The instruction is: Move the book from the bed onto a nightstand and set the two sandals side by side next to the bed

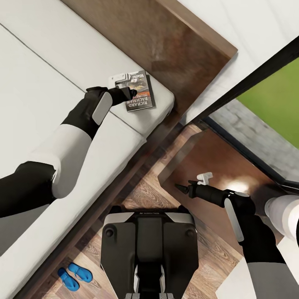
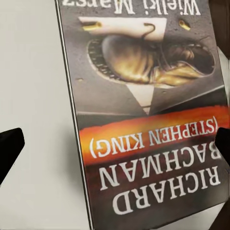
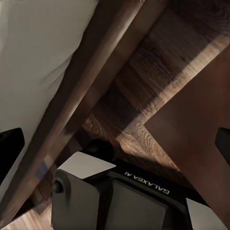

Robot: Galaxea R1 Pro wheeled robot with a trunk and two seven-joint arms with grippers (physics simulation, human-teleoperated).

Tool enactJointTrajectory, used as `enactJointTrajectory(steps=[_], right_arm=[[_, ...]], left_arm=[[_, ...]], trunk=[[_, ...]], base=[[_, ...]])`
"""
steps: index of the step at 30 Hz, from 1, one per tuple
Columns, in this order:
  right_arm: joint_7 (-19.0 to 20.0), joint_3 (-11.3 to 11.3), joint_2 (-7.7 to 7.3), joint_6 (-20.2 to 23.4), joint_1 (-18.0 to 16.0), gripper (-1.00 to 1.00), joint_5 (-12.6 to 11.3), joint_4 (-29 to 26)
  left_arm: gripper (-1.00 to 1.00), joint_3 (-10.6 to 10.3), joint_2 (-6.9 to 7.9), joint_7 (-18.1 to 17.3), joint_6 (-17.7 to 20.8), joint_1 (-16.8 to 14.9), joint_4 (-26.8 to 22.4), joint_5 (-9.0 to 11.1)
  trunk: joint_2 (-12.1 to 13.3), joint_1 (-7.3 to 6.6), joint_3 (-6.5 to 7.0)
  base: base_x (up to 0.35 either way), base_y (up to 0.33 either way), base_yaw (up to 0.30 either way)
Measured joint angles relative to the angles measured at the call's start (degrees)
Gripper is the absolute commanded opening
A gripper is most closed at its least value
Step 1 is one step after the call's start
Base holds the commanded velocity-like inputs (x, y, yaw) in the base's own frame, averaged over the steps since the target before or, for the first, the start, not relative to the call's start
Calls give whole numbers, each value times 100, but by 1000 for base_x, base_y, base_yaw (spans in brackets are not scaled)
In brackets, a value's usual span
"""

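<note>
The book point(image 1: 141, 93) lies flat on the bed's pale mattress point(image 1: 50, 58), at the corner nearest the headboard point(image 1: 166, 37). Its grey cover with an orange band fills much of the left wrist view point(image 2: 143, 96). My left gripper point(image 1: 126, 86) hovers right over it, open; one dark fingertip point(image 2: 9, 148) sits over the mattress beside the book, the other over the book's far edge. My right gripper point(image 1: 193, 184) stands open with nothing in it above the nightstand point(image 1: 220, 162). Two blue sandals point(image 1: 74, 274) lie together on the floor by the bed's side.
My own dark base point(image 1: 149, 241) stands on the wood-plank floor between bed and nightstand. The black-framed glass point(image 1: 257, 79) with green lawn behind runs along the right. The bed's brown frame point(image 3: 86, 96) passes close to the nightstand's corner point(image 3: 191, 129).
</note>
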Motion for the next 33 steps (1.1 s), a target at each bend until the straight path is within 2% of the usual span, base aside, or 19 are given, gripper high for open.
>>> enactJointTrajectory(steps=[6,33], right_arm=[[1,0,-1,-114,3,100,0,0],[1,0,-1,-129,2,100,1,0]], left_arm=[[100,-9,-12,0,0,0,-145,-7],[100,-16,-38,-98,-7,0,-146,0]], trunk=[[-241,132,-108],[-1326,726,-594]], base=[[0,0,0],[0,0,0]])
